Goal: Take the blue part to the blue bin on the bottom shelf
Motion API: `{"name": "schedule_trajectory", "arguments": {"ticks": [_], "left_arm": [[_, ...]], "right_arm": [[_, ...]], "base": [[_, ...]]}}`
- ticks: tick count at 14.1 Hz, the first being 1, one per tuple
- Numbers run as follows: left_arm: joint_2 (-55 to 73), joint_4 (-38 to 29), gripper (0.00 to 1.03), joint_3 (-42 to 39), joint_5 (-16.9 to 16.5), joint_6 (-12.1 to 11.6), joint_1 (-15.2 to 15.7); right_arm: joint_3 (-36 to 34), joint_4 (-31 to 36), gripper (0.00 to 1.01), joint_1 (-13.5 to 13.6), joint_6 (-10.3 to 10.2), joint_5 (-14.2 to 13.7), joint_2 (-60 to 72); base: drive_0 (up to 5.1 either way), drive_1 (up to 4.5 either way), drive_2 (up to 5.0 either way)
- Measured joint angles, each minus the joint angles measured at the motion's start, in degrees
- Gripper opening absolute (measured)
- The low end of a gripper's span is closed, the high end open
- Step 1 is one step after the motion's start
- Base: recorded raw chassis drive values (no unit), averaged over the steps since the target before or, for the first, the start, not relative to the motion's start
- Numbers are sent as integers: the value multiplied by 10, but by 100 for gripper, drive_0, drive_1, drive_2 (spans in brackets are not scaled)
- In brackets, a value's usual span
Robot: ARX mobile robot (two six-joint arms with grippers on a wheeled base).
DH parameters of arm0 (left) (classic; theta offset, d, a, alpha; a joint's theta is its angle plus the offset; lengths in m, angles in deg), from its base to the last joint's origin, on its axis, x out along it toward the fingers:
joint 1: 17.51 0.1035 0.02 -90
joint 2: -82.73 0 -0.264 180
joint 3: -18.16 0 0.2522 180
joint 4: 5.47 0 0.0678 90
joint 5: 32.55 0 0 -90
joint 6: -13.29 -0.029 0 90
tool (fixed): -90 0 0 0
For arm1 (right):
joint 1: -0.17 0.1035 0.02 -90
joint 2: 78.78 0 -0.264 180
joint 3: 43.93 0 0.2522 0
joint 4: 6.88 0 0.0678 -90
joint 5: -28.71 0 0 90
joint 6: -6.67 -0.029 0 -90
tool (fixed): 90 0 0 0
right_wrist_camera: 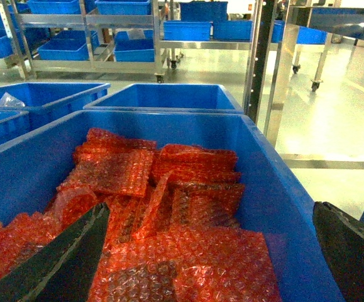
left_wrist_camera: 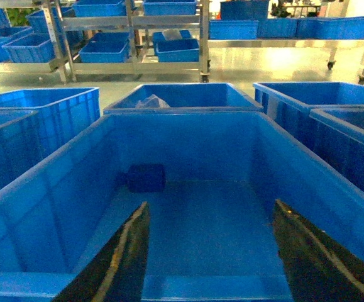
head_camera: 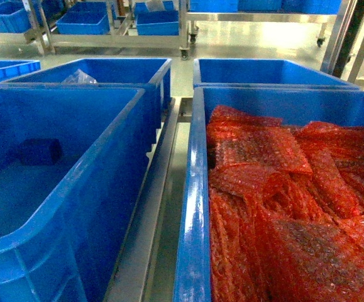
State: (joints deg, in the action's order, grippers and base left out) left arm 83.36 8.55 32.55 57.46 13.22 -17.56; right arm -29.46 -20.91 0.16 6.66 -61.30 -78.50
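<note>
Left fingers [left_wrist_camera: 128, 258] spread above blue bin [left_wrist_camera: 43, 207]; right fingers [right_wrist_camera: 62, 258] spread over red bags [right_wrist_camera: 169, 214]

We look down into a deep blue bin [left_wrist_camera: 188, 214] with the left gripper [left_wrist_camera: 210, 251] held over its near edge, its 2 dark fingers [left_wrist_camera: 128, 258] spread wide apart and gripping nothing. A small dark blue block [left_wrist_camera: 145, 177] lies on the bin floor by the far left corner. More blue bins [left_wrist_camera: 182, 95] stand beyond, and steel racks [left_wrist_camera: 131, 25] hold others.
</note>
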Motion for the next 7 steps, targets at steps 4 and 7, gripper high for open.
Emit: {"name": "schedule_trajectory", "arguments": {"ticks": [4, 7], "left_arm": [[0, 0, 98, 0, 0, 0, 0], [0, -1, 98, 0, 0, 0, 0]], "right_arm": [[0, 0, 98, 0, 0, 0, 0], [0, 0, 98, 0, 0, 0, 0]], "base": [[5, -399, 410], [7, -397, 412]]}}
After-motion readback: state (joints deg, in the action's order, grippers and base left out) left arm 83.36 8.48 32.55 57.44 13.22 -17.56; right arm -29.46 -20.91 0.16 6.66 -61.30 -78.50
